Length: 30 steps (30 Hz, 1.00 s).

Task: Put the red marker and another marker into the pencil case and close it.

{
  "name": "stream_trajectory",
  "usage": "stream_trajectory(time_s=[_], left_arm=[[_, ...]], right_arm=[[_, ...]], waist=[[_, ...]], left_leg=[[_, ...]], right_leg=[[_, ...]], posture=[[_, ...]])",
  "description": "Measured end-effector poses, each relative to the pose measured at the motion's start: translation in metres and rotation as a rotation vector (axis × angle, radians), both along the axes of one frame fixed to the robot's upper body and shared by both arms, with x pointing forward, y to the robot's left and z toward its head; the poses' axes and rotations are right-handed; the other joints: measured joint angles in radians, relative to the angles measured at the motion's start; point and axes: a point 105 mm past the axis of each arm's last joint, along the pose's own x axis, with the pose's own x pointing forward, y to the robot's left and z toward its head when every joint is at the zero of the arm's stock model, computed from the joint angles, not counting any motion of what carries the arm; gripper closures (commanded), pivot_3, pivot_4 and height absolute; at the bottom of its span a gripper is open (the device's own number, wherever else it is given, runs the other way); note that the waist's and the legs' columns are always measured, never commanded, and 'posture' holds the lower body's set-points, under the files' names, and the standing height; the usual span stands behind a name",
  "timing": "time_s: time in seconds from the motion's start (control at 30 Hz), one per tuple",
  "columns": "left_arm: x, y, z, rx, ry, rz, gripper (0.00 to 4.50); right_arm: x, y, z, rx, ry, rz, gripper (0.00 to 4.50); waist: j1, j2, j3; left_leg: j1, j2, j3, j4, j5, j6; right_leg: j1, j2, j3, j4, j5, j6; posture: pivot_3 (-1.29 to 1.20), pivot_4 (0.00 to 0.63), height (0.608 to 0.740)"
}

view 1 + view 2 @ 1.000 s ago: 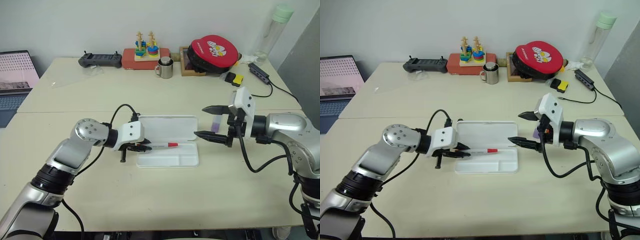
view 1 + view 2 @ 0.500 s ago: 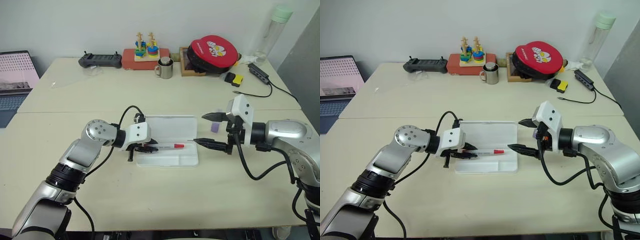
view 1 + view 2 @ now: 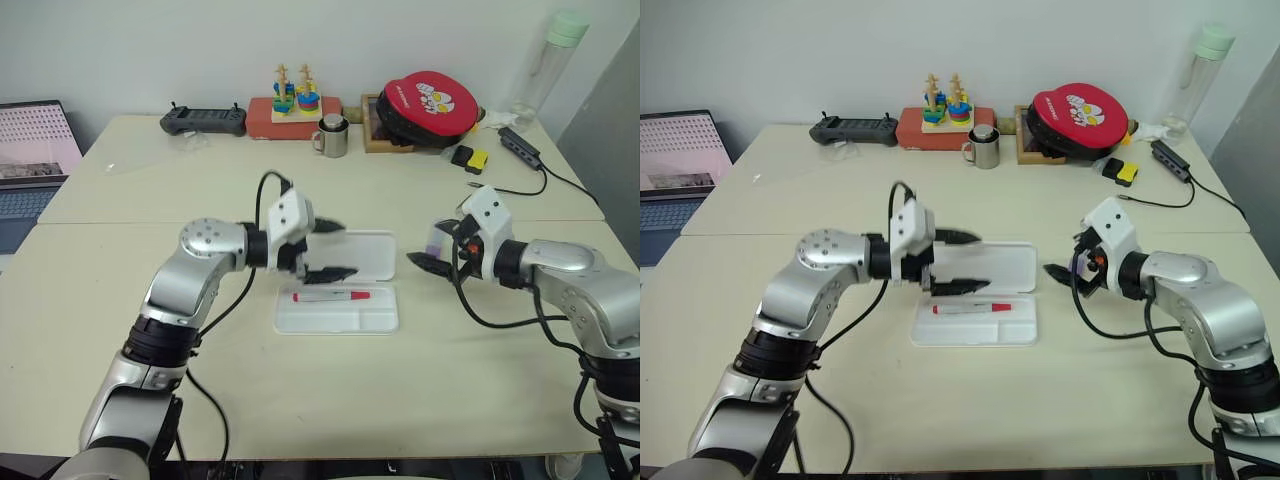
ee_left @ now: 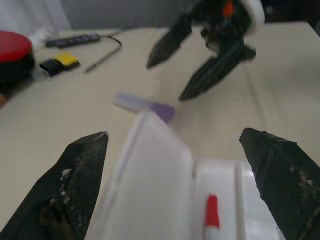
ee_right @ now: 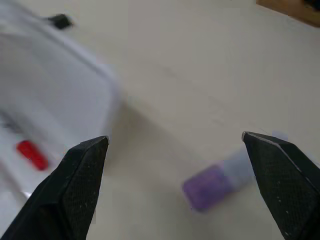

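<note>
The pencil case [image 3: 375, 318] lies open in the middle of the table, its lid [image 3: 362, 252] folded back. In its tray lies the red marker [image 3: 332, 296], free of both grippers. My left gripper [image 3: 340, 250] hovers open just above the lid and tray, holding nothing. The lilac marker [image 4: 145, 106] lies on the table just right of the case. My right gripper [image 3: 424, 246] is open and low at that marker, which lies ahead between its fingers [image 5: 84, 165] in the right wrist view, untouched.
Along the table's far edge stand a game controller [image 3: 203, 121], a stacking toy [image 3: 292, 100], a steel mug [image 3: 330, 135], a red round case [image 3: 430, 100], a yellow-black object [image 3: 467, 157] and a bottle [image 3: 545, 65]. A laptop [image 3: 35, 150] sits far left. A cable hub [image 3: 520, 145] trails right.
My left gripper let go of the red marker in the tray, opened wide and rose above the lid. My right gripper swung right and down to the lilac marker.
</note>
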Motion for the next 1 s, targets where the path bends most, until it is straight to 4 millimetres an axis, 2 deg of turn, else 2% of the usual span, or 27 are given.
stream_trajectory(time_s=[0.07, 0.13, 0.37, 0.4, 0.47, 0.8, 1.0], left_arm=[[0.002, -0.007, 0.005, -0.037, -0.001, 0.017, 0.04], [0.004, -0.012, 0.007, -0.060, -0.001, 0.028, 0.04], [0.008, -0.029, 0.016, -0.107, -0.035, 0.050, 0.04], [0.008, -0.032, 0.016, -0.113, -0.040, 0.052, 0.00], [0.009, -0.034, 0.014, -0.100, -0.045, 0.053, 0.00], [0.009, -0.033, 0.015, -0.101, -0.072, 0.042, 0.00], [0.009, -0.029, 0.011, -0.089, -0.066, 0.042, 0.00]], right_arm=[[0.011, -0.009, -0.010, 0.011, 0.024, -0.132, 0.00], [0.018, -0.010, -0.019, 0.045, 0.047, -0.214, 0.00], [0.027, 0.010, -0.050, 0.107, 0.123, -0.377, 0.00], [0.026, 0.015, -0.054, 0.107, 0.131, -0.382, 0.38], [0.025, 0.019, -0.057, 0.086, 0.131, -0.382, 0.76], [0.030, 0.014, -0.057, 0.025, 0.078, -0.407, 3.34], [0.030, 0.002, -0.052, 0.047, 0.073, -0.419, 3.39]], waist=[[-0.001, 0.000, 0.000], [-0.003, 0.000, 0.000], [-0.018, 0.000, -0.001], [-0.020, 0.000, -0.001], [-0.023, 0.001, -0.001], [-0.023, 0.001, -0.001], [-0.025, 0.001, -0.001]], left_leg=[[0.000, 0.000, 0.000, 0.000, 0.000, 0.000], [0.000, 0.000, 0.000, 0.000, 0.000, 0.000], [0.000, 0.000, 0.000, 0.000, 0.000, 0.000], [0.000, 0.000, 0.000, 0.000, 0.000, 0.000], [0.000, 0.000, 0.000, 0.000, 0.000, 0.000], [0.001, 0.000, -0.001, 0.000, 0.000, 0.000], [0.001, 0.000, 0.000, 0.000, 0.000, 0.000]], right_leg=[[0.000, 0.000, 0.001, 0.000, 0.000, 0.000], [-0.001, 0.000, 0.001, 0.001, 0.000, 0.000], [-0.001, 0.000, 0.001, 0.001, 0.000, 0.000], [-0.001, 0.000, 0.001, 0.001, 0.000, 0.000], [-0.001, 0.000, 0.001, 0.002, 0.000, 0.000], [0.000, 0.000, 0.001, 0.001, 0.000, 0.000], [0.000, 0.000, 0.001, 0.001, 0.000, 0.000]], posture=[[0.00, 0.150, 0.740], [0.00, 0.150, 0.740], [0.00, 0.150, 0.740], [0.00, 0.150, 0.740], [0.00, 0.150, 0.740], [0.00, 0.150, 0.740], [0.00, 0.150, 0.740]])
